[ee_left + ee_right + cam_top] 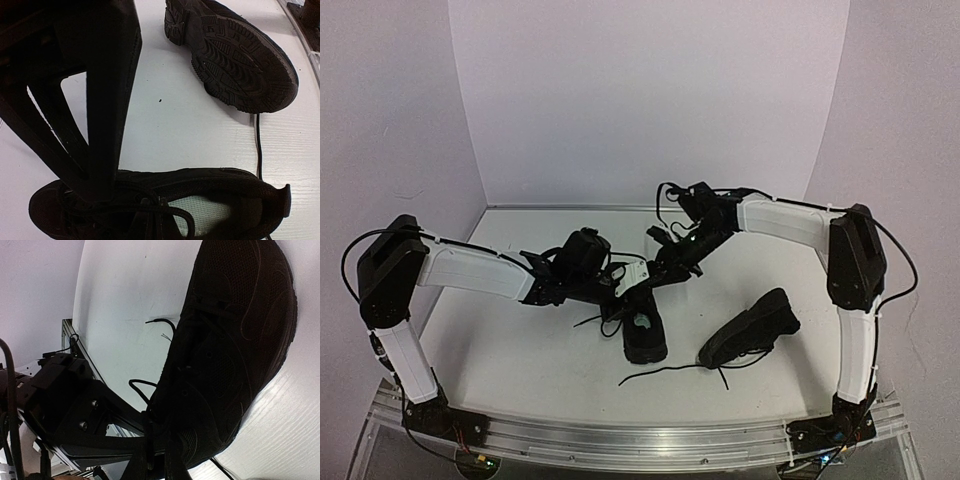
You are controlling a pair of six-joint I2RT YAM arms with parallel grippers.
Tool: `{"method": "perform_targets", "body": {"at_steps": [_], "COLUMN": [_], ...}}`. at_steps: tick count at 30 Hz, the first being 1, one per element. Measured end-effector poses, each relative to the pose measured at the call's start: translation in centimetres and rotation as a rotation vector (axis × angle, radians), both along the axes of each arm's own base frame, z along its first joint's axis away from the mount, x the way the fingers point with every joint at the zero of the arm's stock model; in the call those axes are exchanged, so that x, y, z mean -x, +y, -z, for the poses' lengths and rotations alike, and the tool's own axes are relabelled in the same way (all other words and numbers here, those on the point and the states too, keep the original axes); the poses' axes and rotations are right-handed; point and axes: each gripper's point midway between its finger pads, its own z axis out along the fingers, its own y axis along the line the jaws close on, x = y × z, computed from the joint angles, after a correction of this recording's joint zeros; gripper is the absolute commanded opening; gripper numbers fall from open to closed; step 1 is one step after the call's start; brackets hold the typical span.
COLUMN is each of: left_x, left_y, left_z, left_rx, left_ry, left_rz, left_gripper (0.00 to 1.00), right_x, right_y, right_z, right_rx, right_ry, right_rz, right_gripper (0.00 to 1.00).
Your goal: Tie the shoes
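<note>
Working the laces of the upright shoe [644,338] is the step in hand, by my judgement: both arms meet over its lacing at mid-table, and no knot or bow shows yet. You will find that shoe standing on its sole with the pale insole label facing up. The second shoe [752,325] lies tipped on its side to the right, apart from the first, with a loose lace [665,372] trailing across the table [500,340] in front of it. Your left gripper [102,192] has its jaws fully closed, tips sunk among the laces [170,212] of the upright shoe; whether a strand is pinched there is too dark to confirm. Your right gripper [150,447] sits against the lacing from the other side, but black on black hides its jaws, so I cannot tell their gap or whether they hold anything. The next move, as I judge it, calls for a sure hold on one lace end per gripper, then drawing the ends apart and crossing them without dragging the shoe.
</note>
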Motion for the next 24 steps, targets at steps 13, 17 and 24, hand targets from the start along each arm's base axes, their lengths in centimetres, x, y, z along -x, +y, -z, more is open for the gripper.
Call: {"method": "perform_targets", "body": {"at_steps": [13, 17, 24], "left_x": [-0.1, -0.3, -0.3], "left_y": [0.0, 0.2, 2.2], "left_z": [0.0, 0.1, -0.3], "left_rx": [-0.002, -0.006, -0.053], "left_ry": [-0.001, 0.003, 0.040], "left_rz": [-0.004, -0.022, -0.075], "left_gripper": [0.07, 0.26, 0.44], "right_x": [0.1, 0.1, -0.2], "right_y": [0.2, 0.2, 0.0], "right_z": [0.2, 0.1, 0.3], "right_rx": [-0.009, -0.010, 0.006], "right_ry": [0.014, 0.012, -0.001], "right_rz": [-0.006, -0.008, 0.004], "right_gripper": [0.00, 0.00, 0.00]}}
